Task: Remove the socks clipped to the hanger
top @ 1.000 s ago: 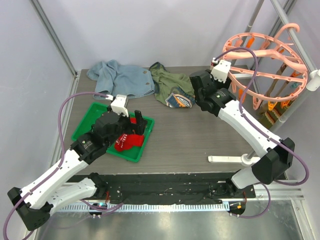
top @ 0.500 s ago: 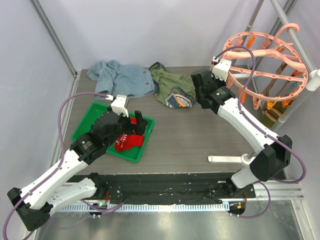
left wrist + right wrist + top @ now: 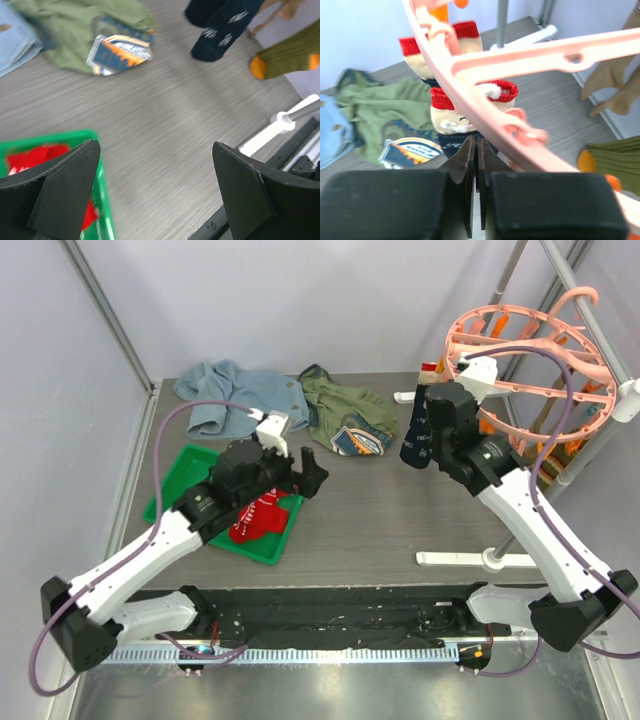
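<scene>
**Right arm reaches for navy sock at the hanger**

Here, the right gripper (image 3: 474,142) sits up under the near rim of the hanger (image 3: 530,54). Its fingers are pressed together, with the tips against the navy sock (image 3: 414,445) that dangles from that rim. Whether any cloth is caught between them cannot be told from this spot. Another red-cuffed sock hangs clipped to the hanger just behind the navy one. An olive sock (image 3: 290,55) with an orange toe hangs farther round the hanger. Well away from the hanger, the left gripper (image 3: 155,150) hovers over the table, fingers wide apart and holding nothing. Farther from the hanger again is the green tray (image 3: 170,490), where a red sock (image 3: 255,522) lies.

The step in hand looks to be getting the navy sock off its clip. The next move likely calls for a sure pinch on the sock close under the hanger's rim. A steady pull down and away from the hanger would follow, gentle enough that the ring does not swing. The sock would then probably go across to the tray. With several socks clipped up, the job appears far from done.
</scene>
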Controlling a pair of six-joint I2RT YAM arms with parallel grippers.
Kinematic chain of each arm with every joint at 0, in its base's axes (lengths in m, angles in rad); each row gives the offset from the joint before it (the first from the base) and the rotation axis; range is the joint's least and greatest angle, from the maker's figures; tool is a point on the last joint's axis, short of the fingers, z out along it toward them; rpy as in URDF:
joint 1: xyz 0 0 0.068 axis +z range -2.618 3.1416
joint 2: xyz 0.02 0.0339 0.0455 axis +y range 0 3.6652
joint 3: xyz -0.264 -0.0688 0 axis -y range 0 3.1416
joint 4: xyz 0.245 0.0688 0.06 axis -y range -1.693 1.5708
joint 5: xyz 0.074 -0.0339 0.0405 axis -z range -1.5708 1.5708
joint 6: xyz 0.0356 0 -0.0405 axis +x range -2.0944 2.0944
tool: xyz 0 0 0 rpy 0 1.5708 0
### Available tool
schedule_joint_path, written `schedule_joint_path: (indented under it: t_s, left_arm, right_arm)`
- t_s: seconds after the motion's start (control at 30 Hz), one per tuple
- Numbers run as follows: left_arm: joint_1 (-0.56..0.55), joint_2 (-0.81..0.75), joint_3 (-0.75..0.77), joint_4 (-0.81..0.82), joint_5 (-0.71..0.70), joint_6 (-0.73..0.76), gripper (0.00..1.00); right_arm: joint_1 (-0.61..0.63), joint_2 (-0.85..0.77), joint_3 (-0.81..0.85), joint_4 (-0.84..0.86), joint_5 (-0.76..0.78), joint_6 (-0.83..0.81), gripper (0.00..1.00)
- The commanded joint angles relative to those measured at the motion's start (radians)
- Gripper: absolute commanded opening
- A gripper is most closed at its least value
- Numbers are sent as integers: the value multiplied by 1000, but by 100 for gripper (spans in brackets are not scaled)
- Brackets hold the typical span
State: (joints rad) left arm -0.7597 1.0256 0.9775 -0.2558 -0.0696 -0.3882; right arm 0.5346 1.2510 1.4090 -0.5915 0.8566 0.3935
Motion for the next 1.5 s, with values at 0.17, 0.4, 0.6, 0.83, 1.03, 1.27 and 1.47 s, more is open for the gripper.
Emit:
schedule_joint_path:
  t_s: [0.17, 0.4, 0.6, 0.83, 1.03, 1.27, 1.47]
  left_arm:
    - [-41, 327, 210, 374, 220, 104, 100]
    - [-50, 578, 343, 547, 326, 164, 100]
    - [-52, 792, 530, 567, 376, 201, 100]
    - [-52, 976, 720, 492, 444, 250, 100]
    - [-47, 1110, 889, 480, 562, 249, 100]
    - [-49, 1240, 1023, 523, 603, 184, 84]
    - [-108, 1073, 787, 627, 449, 205, 25]
  right_arm:
    - [1, -128, 27, -85, -228, -28, 17]
    - [1, -209, 61, -113, -476, -53, 25]
    - [1, -268, 74, -100, -541, -85, 31]
    - [1, -363, 15, -53, -556, -78, 31]
    - [-1, -400, -5, -33, -564, -67, 30]
    - [-1, -386, 4, -47, -559, -71, 30]
    - [-1, -337, 105, -154, -429, 17, 31]
